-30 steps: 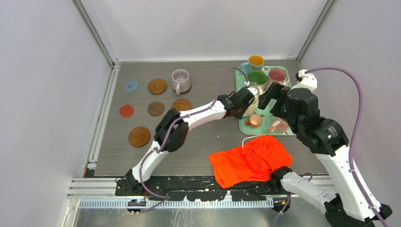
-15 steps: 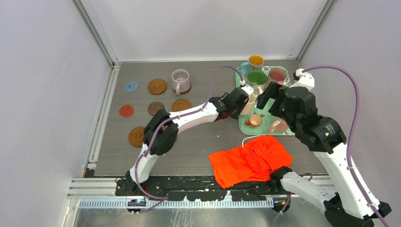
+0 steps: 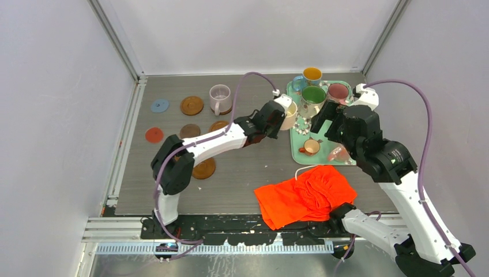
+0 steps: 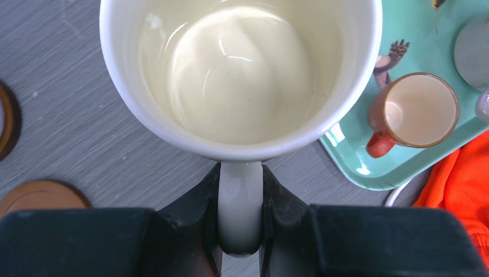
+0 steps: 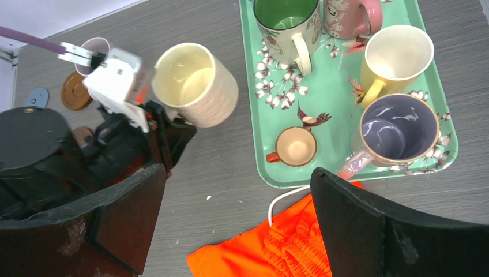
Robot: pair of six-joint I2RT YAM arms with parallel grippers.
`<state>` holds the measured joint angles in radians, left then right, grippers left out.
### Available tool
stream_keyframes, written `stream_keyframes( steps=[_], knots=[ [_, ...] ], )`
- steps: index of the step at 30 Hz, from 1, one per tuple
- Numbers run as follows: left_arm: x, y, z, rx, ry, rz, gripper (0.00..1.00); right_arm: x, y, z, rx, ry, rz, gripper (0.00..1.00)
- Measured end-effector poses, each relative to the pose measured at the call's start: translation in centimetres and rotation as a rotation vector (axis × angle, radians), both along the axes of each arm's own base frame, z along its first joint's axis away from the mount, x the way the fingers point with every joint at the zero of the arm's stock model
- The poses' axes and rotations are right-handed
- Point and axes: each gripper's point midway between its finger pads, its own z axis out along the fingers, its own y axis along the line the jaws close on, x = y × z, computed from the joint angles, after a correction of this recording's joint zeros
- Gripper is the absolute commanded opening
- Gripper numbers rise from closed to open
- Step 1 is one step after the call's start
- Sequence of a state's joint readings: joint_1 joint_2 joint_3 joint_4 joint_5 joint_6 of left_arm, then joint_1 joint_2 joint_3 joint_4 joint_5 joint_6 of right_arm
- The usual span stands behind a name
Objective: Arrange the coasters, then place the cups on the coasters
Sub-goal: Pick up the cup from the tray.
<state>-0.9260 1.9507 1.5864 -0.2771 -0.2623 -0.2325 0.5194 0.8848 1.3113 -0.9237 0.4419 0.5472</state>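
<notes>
- Nearest, an orange cloth point(image 3: 304, 195) lies bunched on the tabletop point(image 3: 248, 173).
- On the left, round coasters lie spread apart: a brown coaster point(image 3: 203, 168) nearest, a red coaster point(image 3: 154, 135) and a blue coaster point(image 3: 160, 105) farther back.
- In the middle, the left end effector point(image 4: 240, 199) is clamped on the handle of a cream mug point(image 4: 239, 75), held above the tabletop just left of the teal tray point(image 5: 337, 115).
- The right end effector point(image 5: 236, 219) hovers over the tray, jaws wide, holding nothing.
- A tiny copper cup point(image 5: 297, 145), a green-lined mug point(image 5: 286, 14) and others stand on the tray.
- Back left, a lilac mug point(image 3: 220, 98) sits on a coaster. It seems to be the only cup placed, so most of the task is left.
</notes>
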Motion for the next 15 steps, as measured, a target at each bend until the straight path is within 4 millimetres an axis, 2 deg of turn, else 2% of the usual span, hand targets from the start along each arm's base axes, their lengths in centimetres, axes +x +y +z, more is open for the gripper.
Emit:
stream_keyframes(
  steps=[7, 15],
  knots=[
    [1.6, 5.1, 2.5, -0.045, -0.027, 0.101, 0.0, 0.5, 0.4, -0.2, -0.003, -0.001, 0.011, 1.0],
    [5.7, 12.4, 6.0, -0.101, -0.088, 0.274, 0.0, 0.7, 0.6, -0.5, -0.012, 0.004, 0.02, 1.0]
  ],
)
